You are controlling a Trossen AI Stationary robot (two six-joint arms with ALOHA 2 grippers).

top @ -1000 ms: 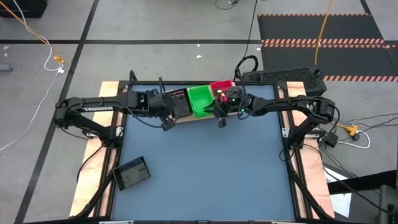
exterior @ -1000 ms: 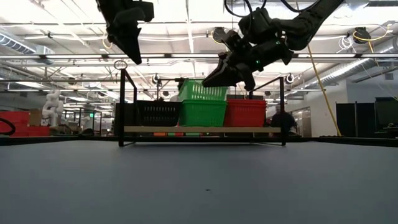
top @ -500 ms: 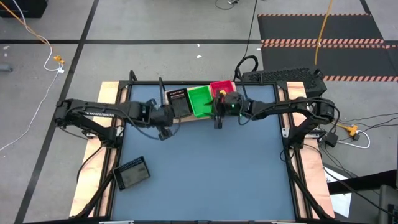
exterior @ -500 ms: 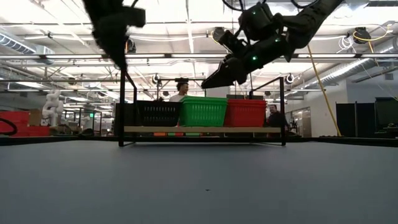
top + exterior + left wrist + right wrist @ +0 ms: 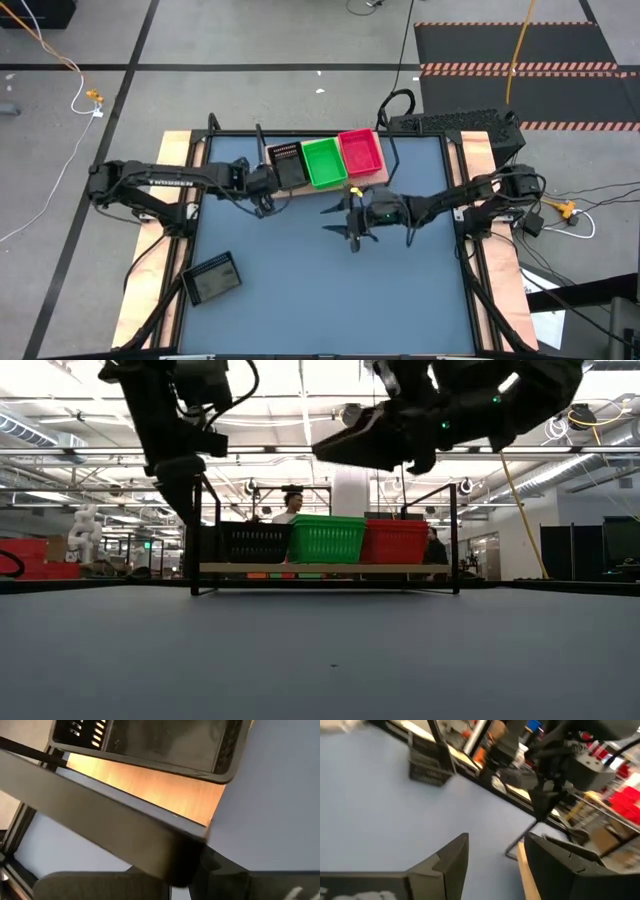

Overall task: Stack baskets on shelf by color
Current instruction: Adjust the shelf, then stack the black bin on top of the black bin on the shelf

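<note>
Right hand (image 5: 340, 222) open; left hand (image 5: 262, 203) half-hidden beside shelf (image 5: 372, 184).

Two dark jointed arms, white "TROSSEN" lettering on the left arm (image 5: 165, 183).

You can just make out white lettering along the left arm (image 5: 165, 183) in the high view, a brand mark running down the dark upper link; it looks like "TROSSEN", though the letters are too small for you to be sure of each one. Nothing else can be read: you will find no legible label, number or sign in the low view or either wrist view.
</note>
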